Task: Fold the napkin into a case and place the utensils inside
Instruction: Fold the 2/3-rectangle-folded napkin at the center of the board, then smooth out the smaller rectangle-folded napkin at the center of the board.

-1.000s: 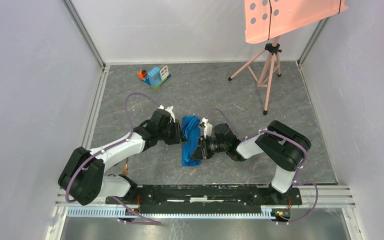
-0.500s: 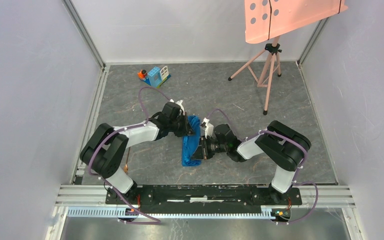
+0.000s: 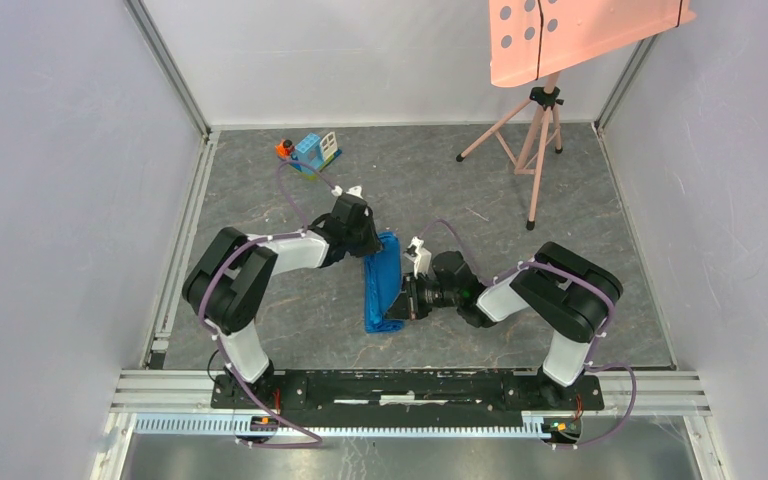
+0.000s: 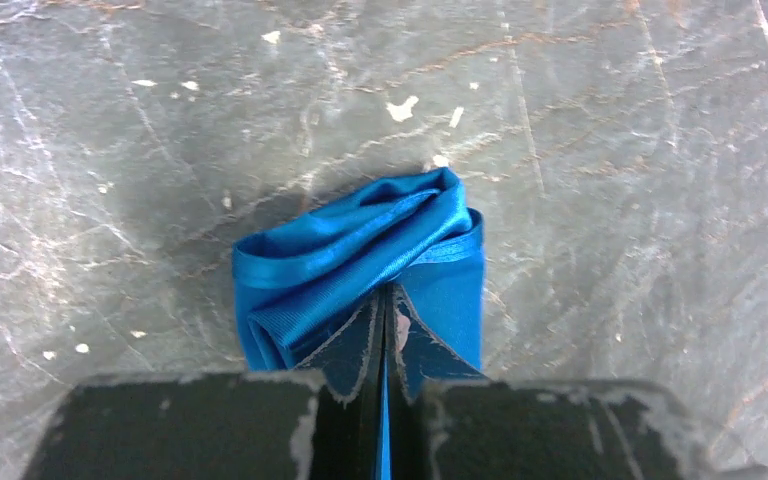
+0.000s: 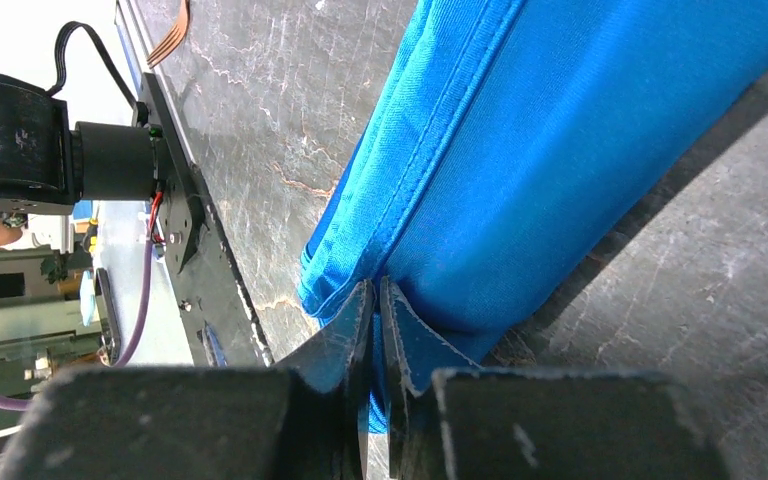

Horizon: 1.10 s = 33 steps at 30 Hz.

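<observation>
The napkin (image 3: 382, 285) lies in the middle of the grey surface (image 3: 480, 200) as a narrow blue strip of several layers, its length running from near to far and leaning a little to the right at the far end. In the left wrist view its far end (image 4: 360, 255) is not flat. It is bunched into soft rolls and ridges that rise off the surface. In the right wrist view the long side (image 5: 580, 140) is smoother, with stitched hems stacked one on another.

The left gripper (image 3: 376, 243) is at the far end, its jaws clenched on a thin edge of cloth; a sliver of blue shows between them. The right gripper (image 3: 397, 308) is at the near right side, jaws likewise pinched tight on the lower layers. The utensils cannot be made out in these views.

I judge the fold is still being shaped, and the risks lie in the cloth. Both pinches catch only an edge of a sheeny, slippery fabric, so a pull from either arm may draw one layer out and leave the rest behind, skewing the case. If the arms move apart unevenly, the stacked hems could slide and the fold could open. The crumpled far end, if set down as it is, may hold a lump or close the pouch mouth. Both jaws are also low, so a drag could scrape the surface.

Well apart at the far left stands a toy block house (image 3: 312, 152); a tripod (image 3: 532, 150) stands at the far right.
</observation>
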### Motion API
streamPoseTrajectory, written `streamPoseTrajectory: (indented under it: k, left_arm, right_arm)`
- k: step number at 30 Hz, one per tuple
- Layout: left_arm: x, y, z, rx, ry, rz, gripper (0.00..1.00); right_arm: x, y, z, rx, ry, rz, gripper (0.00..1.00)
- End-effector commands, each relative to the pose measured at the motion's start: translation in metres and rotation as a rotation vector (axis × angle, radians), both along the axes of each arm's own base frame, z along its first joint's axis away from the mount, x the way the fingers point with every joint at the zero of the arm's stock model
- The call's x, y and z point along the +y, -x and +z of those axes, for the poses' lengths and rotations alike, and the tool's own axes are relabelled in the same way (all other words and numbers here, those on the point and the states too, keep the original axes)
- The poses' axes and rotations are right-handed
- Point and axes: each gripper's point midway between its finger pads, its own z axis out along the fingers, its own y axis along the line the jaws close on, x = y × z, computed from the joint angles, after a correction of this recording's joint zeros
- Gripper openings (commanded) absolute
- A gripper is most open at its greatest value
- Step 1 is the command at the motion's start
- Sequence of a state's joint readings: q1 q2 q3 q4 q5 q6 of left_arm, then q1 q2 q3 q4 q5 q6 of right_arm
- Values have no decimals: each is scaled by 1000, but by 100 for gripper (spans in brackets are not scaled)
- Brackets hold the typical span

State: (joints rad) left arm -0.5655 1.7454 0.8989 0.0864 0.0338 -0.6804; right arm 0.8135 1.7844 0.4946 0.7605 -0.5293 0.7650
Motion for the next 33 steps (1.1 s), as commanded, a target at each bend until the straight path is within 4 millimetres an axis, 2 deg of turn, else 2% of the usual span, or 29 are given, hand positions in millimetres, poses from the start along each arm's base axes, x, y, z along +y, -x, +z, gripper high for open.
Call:
streamPoseTrajectory:
  k: [1, 3, 6, 10, 16, 20, 26, 29, 33]
  left_arm:
    - [13, -28, 0, -60, -31, 39, 3]
    - [13, -30, 2, -59, -13, 19, 4]
    - [5, -30, 5, -43, 27, -55, 7]
    - [-7, -24, 12, -30, 77, -126, 10]
    - [-9, -22, 15, -23, 83, -143, 11]
    - [-4, -22, 8, -9, 64, -120, 11]
    - [4, -25, 10, 15, 72, -95, 11]
    - [-2, -21, 29, 1, 118, -119, 12]
    - [-6, -8, 76, -39, 193, -150, 17]
  right_arm:
    - [-5, 2, -2, -2, 5, -20, 12]
    - [-4, 4, 1, -9, -1, -9, 12]
    - [0, 4, 12, -26, -21, 9, 14]
    - [10, -6, 32, -81, -36, 22, 19]
    - [24, -23, 42, -118, -28, 28, 28]
    - [26, -15, 21, -81, 6, 51, 29]
    - [-1, 2, -9, -62, 93, 51, 28]
    - [-24, 6, -26, -100, 214, 69, 29]
    - [-48, 9, -32, -182, 341, 131, 30]
